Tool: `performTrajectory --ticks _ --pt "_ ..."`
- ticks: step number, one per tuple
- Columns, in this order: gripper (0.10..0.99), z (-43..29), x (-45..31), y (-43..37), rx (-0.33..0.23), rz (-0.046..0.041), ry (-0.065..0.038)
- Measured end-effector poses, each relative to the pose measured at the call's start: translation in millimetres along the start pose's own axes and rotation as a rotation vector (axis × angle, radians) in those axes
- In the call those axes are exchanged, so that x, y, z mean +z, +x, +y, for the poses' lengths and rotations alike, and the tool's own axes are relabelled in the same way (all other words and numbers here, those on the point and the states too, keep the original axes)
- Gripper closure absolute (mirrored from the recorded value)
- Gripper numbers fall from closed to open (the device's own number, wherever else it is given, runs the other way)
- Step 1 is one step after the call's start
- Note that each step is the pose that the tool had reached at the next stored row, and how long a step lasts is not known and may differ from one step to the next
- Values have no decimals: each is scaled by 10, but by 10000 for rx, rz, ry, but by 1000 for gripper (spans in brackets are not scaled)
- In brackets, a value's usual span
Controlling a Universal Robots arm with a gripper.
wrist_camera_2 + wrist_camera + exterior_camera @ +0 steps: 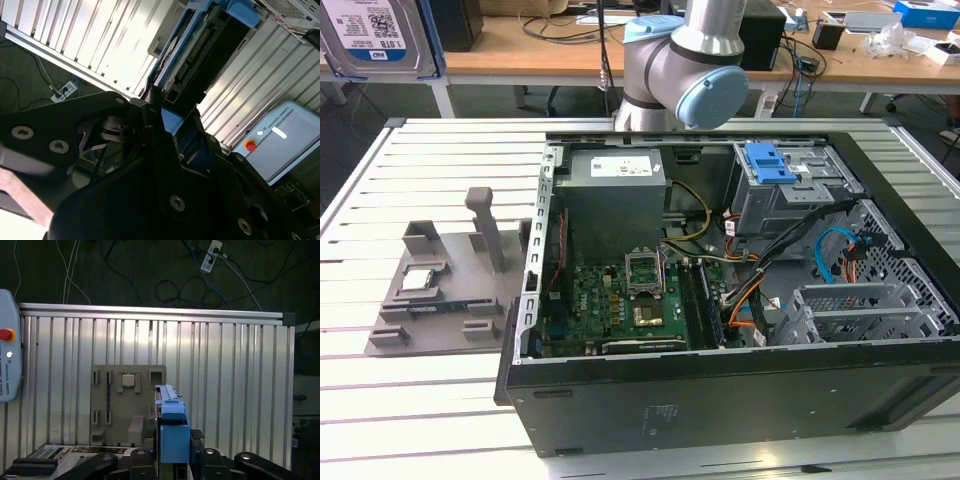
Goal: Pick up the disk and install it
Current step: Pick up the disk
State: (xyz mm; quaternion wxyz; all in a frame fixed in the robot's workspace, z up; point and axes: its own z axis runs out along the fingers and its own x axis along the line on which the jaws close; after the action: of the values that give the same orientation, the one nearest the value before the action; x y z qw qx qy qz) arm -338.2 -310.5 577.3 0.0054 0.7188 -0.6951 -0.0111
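Note:
The disk (378, 38), a silver hard drive with a white-and-blue label in a blue plastic frame, hangs high at the exterior view's top left, well above the table and left of the open computer case (720, 380). In the first wrist view the disk (172, 422) stands edge-on, blue frame toward the camera, and my gripper (172, 457) is shut on it with black fingers (205, 456) on either side. The second wrist view shows the disk (200, 55) reaching out from my gripper (180, 132) over the slatted table.
A grey fixture plate (440, 300) holding a small square chip (420, 279) lies on the slatted table (380, 400), left of the case. A blue latch piece (770, 162) sits on the case's drive bay. The arm's elbow (685, 60) stands behind the case. A pendant (7, 350) rests at the table's side.

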Motion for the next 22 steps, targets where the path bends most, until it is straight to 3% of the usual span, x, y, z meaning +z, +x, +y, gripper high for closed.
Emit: performTrajectory --ticks 4,10,11,17,22 --pt "722 -245 -7 8 1 0 -2" --pt "722 -505 -12 17 2 0 -6" --pt "722 -586 -14 20 0 0 -7" --pt "722 -869 -20 30 0 -1 -13" --pt "722 -1059 -25 36 -1 0 -18"
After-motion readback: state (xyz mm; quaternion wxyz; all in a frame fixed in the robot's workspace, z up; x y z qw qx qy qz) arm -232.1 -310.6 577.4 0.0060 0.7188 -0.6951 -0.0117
